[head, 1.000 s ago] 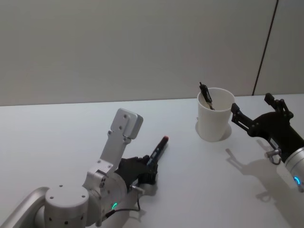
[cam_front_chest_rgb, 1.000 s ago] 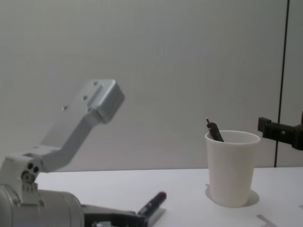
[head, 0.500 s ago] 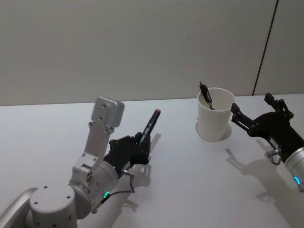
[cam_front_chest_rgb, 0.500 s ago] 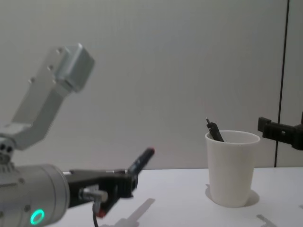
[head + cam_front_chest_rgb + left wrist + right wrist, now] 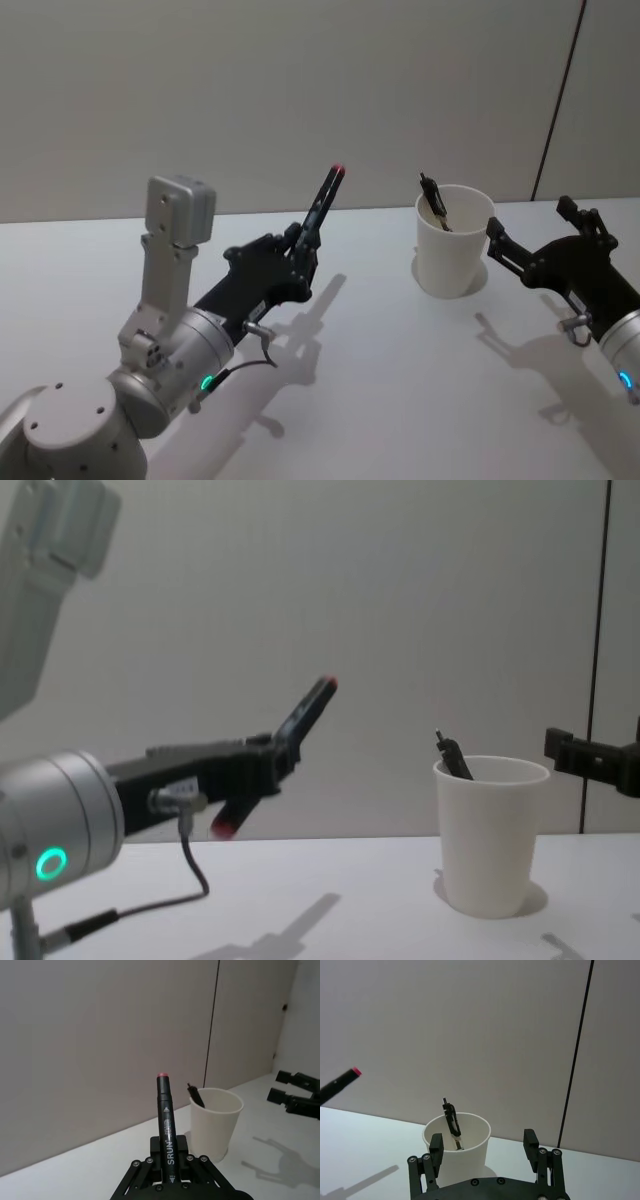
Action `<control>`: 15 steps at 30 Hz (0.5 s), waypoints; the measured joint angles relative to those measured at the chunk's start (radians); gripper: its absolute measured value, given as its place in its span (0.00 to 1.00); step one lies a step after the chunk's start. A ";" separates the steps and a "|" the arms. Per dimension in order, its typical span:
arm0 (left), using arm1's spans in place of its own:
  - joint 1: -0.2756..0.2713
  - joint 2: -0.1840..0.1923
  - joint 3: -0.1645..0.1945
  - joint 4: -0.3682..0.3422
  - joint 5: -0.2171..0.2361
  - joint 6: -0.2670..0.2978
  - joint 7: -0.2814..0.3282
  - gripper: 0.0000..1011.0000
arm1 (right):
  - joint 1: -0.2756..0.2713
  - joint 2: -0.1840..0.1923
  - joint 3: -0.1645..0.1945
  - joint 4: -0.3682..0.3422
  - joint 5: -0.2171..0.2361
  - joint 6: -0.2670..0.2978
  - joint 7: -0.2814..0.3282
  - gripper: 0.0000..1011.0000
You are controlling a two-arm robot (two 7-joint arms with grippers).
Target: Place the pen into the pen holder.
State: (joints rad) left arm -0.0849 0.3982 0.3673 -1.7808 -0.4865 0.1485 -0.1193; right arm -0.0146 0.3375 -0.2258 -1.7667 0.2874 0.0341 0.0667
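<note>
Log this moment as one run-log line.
left gripper: shut on pen, held above table | right gripper: open, beside pen holder | pen: not yet in holder

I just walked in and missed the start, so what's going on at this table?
The left gripper is shut on a black marker with a red end, holding it in the air above the white table, tilted up toward the white paper cup. Another dark pen already stands in the cup. The right gripper sits open beside the cup, on its right, holding nothing.
</note>
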 joint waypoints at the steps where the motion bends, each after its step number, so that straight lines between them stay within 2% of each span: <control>1: -0.002 0.000 -0.001 0.002 -0.004 -0.012 -0.015 0.18 | 0.000 0.000 0.000 0.000 0.000 0.000 0.000 0.99; 8: -0.024 0.000 -0.012 0.029 -0.040 -0.091 -0.131 0.18 | 0.000 0.000 0.000 0.000 0.000 0.000 0.000 0.99; 15: -0.050 -0.008 -0.016 0.061 -0.068 -0.132 -0.249 0.18 | 0.000 0.000 0.000 0.000 0.000 0.000 0.000 0.99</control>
State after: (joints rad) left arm -0.1349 0.3899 0.3517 -1.7200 -0.5545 0.0167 -0.3679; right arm -0.0146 0.3374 -0.2258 -1.7668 0.2874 0.0341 0.0668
